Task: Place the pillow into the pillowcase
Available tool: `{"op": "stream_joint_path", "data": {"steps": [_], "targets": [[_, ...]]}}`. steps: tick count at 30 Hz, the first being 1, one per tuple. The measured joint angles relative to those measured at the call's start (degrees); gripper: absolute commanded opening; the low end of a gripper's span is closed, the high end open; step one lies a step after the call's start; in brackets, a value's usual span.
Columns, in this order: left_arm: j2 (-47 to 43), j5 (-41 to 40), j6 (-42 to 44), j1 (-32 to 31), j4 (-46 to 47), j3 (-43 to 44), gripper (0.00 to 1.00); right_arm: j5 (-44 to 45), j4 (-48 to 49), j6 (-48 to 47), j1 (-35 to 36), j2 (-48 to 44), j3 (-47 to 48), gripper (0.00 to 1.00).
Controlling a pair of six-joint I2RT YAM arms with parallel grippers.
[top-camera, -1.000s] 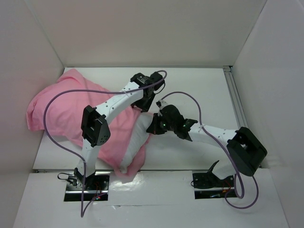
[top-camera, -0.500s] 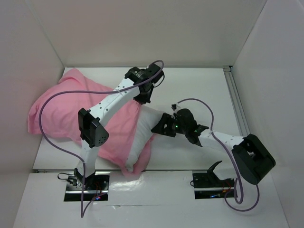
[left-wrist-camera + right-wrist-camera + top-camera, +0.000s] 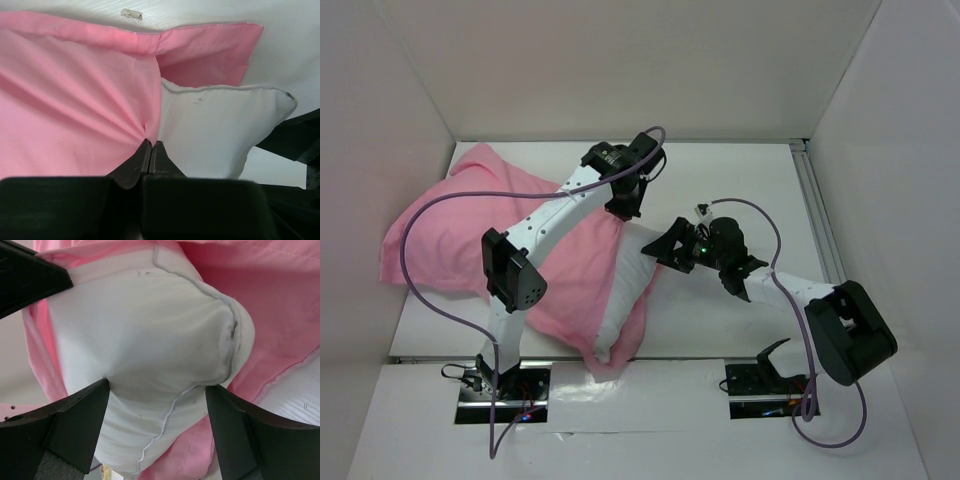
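- Over the last second the left gripper [image 3: 623, 207] has edged toward the far side of the white table [image 3: 740, 180]. Its fingers are pressed tight together on the hem of the matte pink pillowcase [image 3: 450, 240], pulling the mouth of the sack that way.
- The plump white stuffed pillow [image 3: 630, 285] has slid a little to the right along with the fabric. Most of it sits inside the sack in the left half of the table, but its right end pokes out, and rather more white shows now than a second ago.
- The right gripper [image 3: 670, 248] has backed off to the right. Its fingers are spread wide, one on each side of the pillow's bulging corner. From the wrist view I can't quite tell whether they press on it or only bracket it.
- To my eye the stuffing isn't finished. The mouth is held open, yet that exposed end still has to be pushed left, deeper in.
- The pink fabric is matte and creased. Folds fan out from the pinch point, and a stitched hem turns back at the far corner. It will likely slip easily.
- The pillow is matte and puffy, with a thin piped seam round its rounded corner and a few tiny dark specks.
- The right gripper's fingers are hard, black and wedge-shaped.
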Motion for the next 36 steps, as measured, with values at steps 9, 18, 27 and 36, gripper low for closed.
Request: {"op": "stream_joint_path", "data": {"steps": [9, 18, 27, 36], "targets": [[0.26, 0.07, 0.04, -0.02, 1.18, -0.50, 0.17, -0.63, 0.28, -0.98, 0.00, 1.18, 0.28, 0.85], [4.35, 0.50, 0.00, -0.02, 3.85, -0.50, 0.20, -0.57, -0.33, -1.92, 0.02, 1.16, 0.28, 0.85], [5.01, 2.38, -0.28, -0.07, 6.05, -0.50, 0.26, -0.48, -0.72, -2.86, 0.28, 1.16, 0.28, 0.85], [5.03, 2.38, -1.66, -0.07, 6.40, -0.50, 0.00, -0.15, -0.90, -3.32, 0.42, 1.16, 0.28, 0.85]]}}
